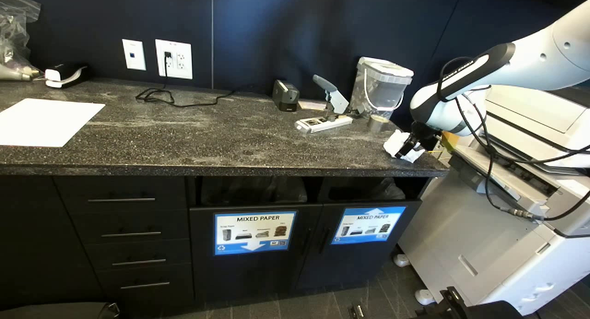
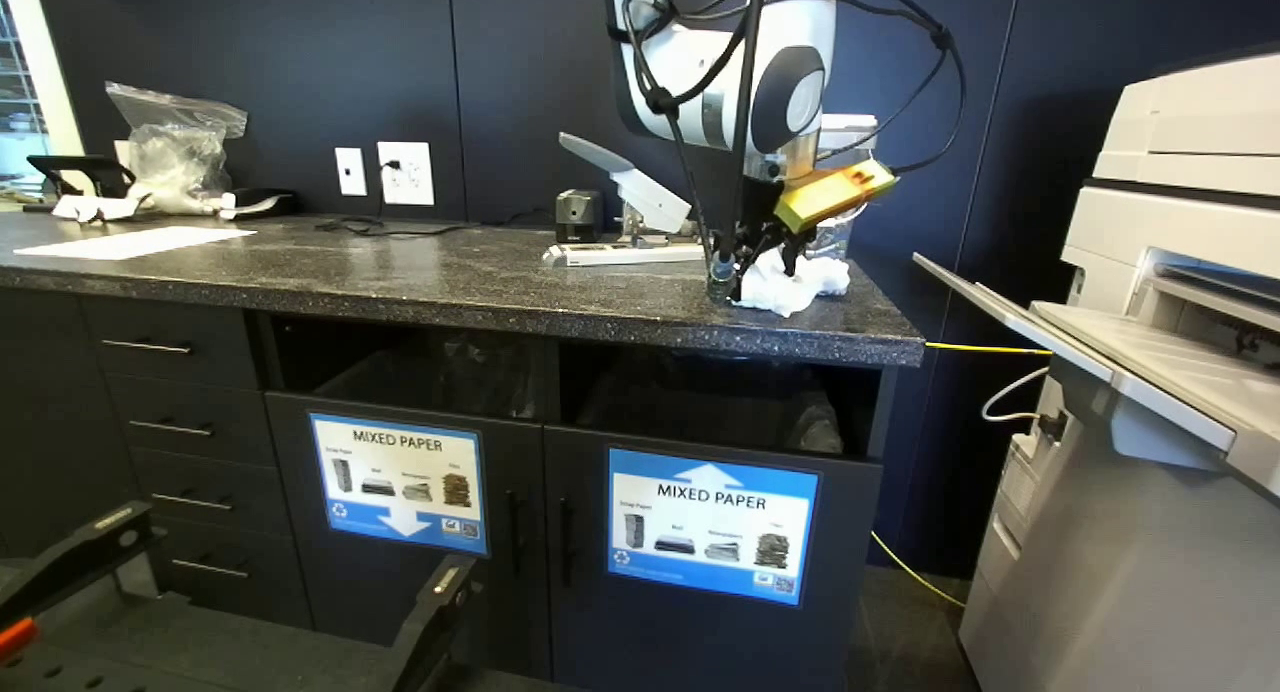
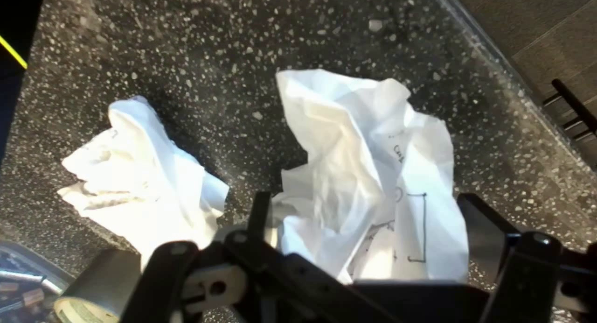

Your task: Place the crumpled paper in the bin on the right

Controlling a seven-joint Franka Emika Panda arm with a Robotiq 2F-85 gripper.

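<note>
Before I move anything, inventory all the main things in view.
Crumpled paper: 2, white, on counter
Bin slots: 2, dark, below counter
Labels: 2, blue and white, below slots
Drawers: 4, black, below counter
Flat sheet: 1, white, on counter
Plastic bag: 1, clear, behind sheet
Stapler: 1, grey, on counter
Sharpener: 1, black, beside stapler
Tub: 1, translucent, beside stapler
Printer: 1, off-white, beside counter
Arm: 1, white and black, over counter
End effector: 1, black, open, at crumpled paper

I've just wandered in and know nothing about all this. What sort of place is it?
Most likely an office copy or print area. A big copier-like machine stands beside the counter, what looks like a heavy-duty stapler sits on it, and a MIXED PAPER sign shows below.
</note>
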